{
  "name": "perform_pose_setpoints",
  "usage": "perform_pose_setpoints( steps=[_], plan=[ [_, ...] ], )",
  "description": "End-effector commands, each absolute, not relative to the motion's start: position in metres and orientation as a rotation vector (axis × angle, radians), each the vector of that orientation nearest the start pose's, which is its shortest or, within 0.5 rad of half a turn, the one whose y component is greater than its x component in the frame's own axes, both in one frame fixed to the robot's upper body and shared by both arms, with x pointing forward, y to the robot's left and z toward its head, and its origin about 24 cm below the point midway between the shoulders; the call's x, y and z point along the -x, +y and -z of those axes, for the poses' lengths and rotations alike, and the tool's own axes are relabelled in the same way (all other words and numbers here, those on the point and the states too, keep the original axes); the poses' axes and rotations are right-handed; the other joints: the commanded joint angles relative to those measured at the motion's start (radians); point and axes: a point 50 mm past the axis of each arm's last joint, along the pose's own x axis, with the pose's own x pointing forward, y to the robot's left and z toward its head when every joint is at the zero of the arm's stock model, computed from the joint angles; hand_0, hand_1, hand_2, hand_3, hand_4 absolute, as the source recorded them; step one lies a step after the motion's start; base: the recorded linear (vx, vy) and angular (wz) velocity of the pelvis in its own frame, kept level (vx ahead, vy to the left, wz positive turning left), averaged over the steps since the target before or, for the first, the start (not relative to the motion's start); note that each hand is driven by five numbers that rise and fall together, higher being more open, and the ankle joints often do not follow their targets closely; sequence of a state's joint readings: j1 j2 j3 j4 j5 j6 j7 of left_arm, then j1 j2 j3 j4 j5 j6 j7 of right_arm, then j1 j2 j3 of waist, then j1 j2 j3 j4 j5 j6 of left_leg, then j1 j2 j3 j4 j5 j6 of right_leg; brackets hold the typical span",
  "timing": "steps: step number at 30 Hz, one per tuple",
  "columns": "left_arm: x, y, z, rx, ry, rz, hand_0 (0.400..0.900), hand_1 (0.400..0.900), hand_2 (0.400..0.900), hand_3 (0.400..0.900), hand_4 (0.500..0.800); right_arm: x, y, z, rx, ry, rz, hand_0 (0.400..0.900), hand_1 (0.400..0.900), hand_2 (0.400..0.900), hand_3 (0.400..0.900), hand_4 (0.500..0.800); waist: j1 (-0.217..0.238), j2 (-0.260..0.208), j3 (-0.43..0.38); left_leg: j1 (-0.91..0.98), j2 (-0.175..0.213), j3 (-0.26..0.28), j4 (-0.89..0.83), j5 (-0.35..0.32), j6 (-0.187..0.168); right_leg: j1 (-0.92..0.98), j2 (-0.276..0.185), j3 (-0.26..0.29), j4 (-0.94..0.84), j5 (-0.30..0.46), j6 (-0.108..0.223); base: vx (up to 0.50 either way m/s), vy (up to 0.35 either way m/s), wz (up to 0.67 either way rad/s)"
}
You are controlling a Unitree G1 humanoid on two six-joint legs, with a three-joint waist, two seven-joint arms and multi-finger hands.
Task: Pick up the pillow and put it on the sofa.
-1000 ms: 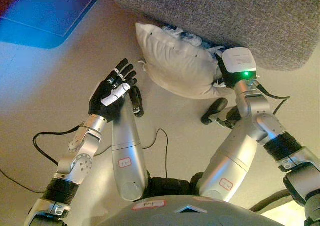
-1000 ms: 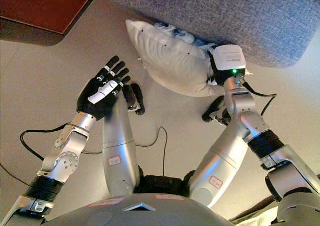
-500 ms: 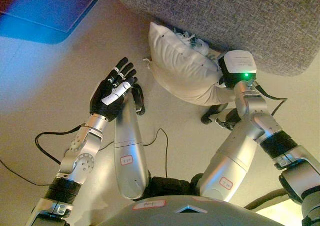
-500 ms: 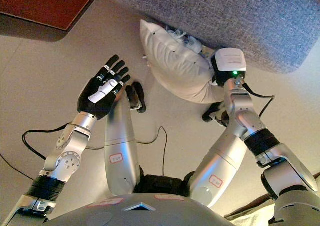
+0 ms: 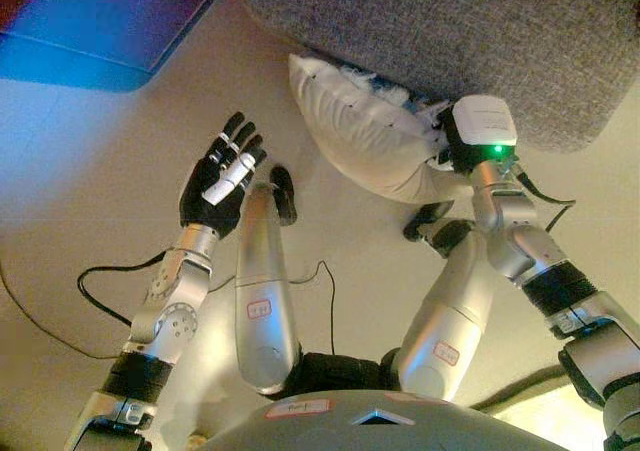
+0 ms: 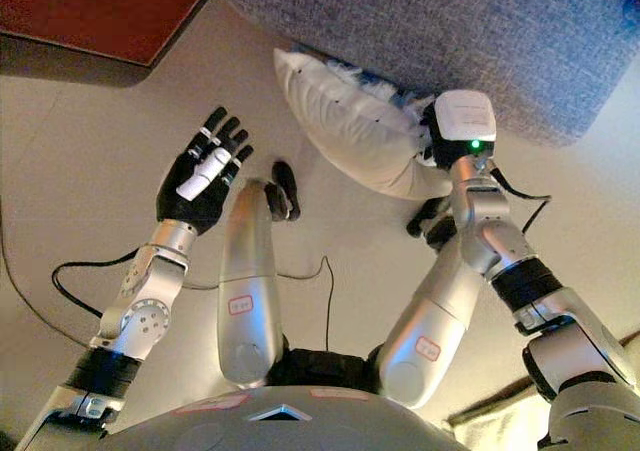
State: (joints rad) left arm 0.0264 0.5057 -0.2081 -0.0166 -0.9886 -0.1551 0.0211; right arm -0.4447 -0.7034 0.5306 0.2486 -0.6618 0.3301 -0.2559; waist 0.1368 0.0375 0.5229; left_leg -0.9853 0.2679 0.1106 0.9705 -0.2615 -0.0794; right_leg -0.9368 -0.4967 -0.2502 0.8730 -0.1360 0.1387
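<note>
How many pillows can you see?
1: a white, puffy fabric pillow on the floor against the grey sofa, beside the right hand. Others may be hidden.

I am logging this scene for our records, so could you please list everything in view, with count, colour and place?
pillow: one, cream-white, tilted against the sofa's front edge, upper centre, right end at the right hand.
sofa: one, grey woven fabric, across the top right.
floor: beige, under everything.
piece of furniture: one, reddish-brown, top left corner, on the floor.
left hand: one, dark with a white cover on a finger, fingers straight, raised left of the pillow and apart from it.
right hand: one, dark, at the pillow's right end, closed on it.
</note>
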Motion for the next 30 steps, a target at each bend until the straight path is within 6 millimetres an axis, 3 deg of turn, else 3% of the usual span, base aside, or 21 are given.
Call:
perform_pose_setpoints(
  steps=[1,8,15,18,24,30],
  plan=[
    [-0.250,0.198,-0.083,0.509,-0.126,0.138,0.900,0.900,0.900,0.900,0.800,-0.315,-0.228,-0.215,1.502,-0.606,0.506,0.400,0.400,0.400,0.400,0.500,-0.015,0.008,-0.003,0.132,-0.020,0.010,-0.193,0.087,-0.022,0.123,0.007,-0.028,-0.170,0.084,0.022,0.03,-0.003,-0.01],
    [-0.247,0.203,-0.072,0.501,-0.060,0.116,0.900,0.900,0.900,0.900,0.800,-0.287,-0.228,-0.216,1.453,-0.739,0.513,0.400,0.400,0.400,0.400,0.500,-0.028,-0.031,-0.003,0.362,-0.054,0.048,-0.366,0.122,-0.016,0.390,0.029,-0.090,-0.401,0.129,0.042,0.06,0.002,-0.08],
    [-0.244,0.202,-0.060,0.532,0.032,0.061,0.900,0.900,0.900,0.900,0.800,-0.264,-0.226,-0.230,1.418,-0.886,0.527,0.400,0.400,0.400,0.400,0.500,-0.038,-0.056,-0.024,0.572,-0.087,0.067,-0.509,0.154,0.000,0.611,0.074,-0.128,-0.573,0.175,0.055,0.05,0.015,-0.18],
    [-0.235,0.204,-0.044,0.538,0.112,0.014,0.900,0.900,0.900,0.900,0.800,-0.248,-0.230,-0.228,1.379,-0.920,0.526,0.400,0.400,0.400,0.400,0.500,-0.045,-0.074,-0.090,0.688,-0.112,0.089,-0.617,0.170,0.003,0.719,0.108,-0.140,-0.675,0.208,0.064,0.14,-0.002,-0.22],
    [-0.219,0.209,-0.026,0.530,0.207,-0.046,0.900,0.900,0.900,0.900,0.800,-0.223,-0.236,-0.227,1.320,-0.938,0.510,0.400,0.400,0.400,0.400,0.500,-0.061,-0.097,-0.208,0.873,-0.124,0.132,-0.780,0.189,0.012,0.866,0.161,-0.141,-0.803,0.242,0.078,0.18,0.000,-0.18],
    [-0.212,0.212,-0.010,0.513,0.303,-0.079,0.900,0.900,0.900,0.900,0.800,-0.219,-0.242,-0.235,1.244,-0.894,0.468,0.400,0.400,0.400,0.400,0.500,-0.064,-0.108,-0.315,0.991,-0.112,0.167,-0.903,0.215,0.011,0.935,0.192,-0.154,-0.855,0.254,0.085,0.15,-0.022,-0.05]
  ],
)
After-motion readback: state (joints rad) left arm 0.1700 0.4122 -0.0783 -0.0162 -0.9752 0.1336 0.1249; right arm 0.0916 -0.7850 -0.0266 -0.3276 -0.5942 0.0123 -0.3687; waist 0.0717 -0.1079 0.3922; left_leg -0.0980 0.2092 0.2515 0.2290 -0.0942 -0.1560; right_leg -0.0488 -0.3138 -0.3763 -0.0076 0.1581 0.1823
